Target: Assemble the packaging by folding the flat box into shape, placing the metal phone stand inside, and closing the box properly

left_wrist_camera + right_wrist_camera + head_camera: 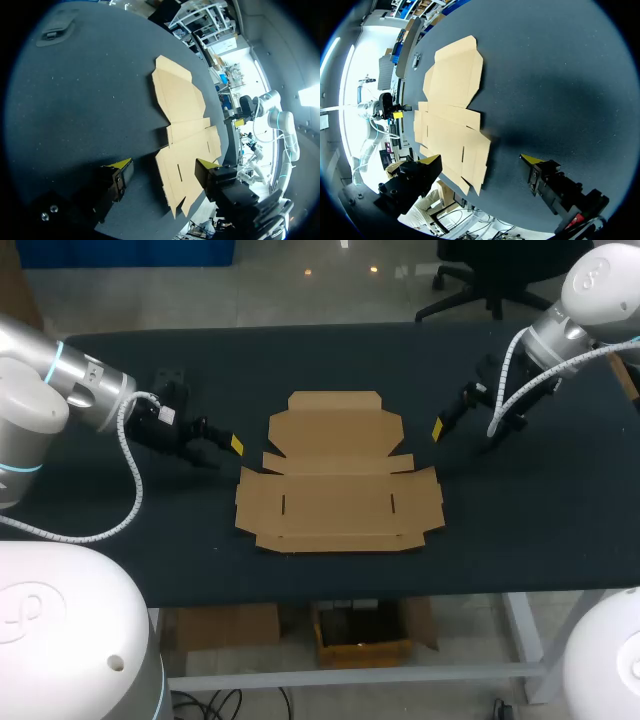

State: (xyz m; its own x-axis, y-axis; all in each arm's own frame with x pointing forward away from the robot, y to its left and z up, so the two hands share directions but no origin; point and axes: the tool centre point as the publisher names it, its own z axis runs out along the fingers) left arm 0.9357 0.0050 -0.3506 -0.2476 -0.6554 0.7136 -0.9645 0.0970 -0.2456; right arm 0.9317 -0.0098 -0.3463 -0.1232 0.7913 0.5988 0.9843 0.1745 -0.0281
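Counter (540, 530): dark and matte, filling the middle band of the frame in the head view.

Flat cardboard box (340, 475): unfolded, lying flat on the counter at centre frame. Its flaps are spread and the notched lid panel points toward the top of the frame. Nothing touches it.

Left hand (222, 440): left of centre, near the box's left edge but apart from it. Its fingers (120, 164) stand wide apart and hold nothing. In its wrist view the box lies ahead of the yellow tips.

Right hand (468, 425): right of centre, near the box's upper right corner and not touching it. Its fingers (431, 160) are spread and empty. In its wrist view the box lies ahead.

Small dark object (168, 377): on the counter at upper left, behind the left hand. I cannot tell what it is.
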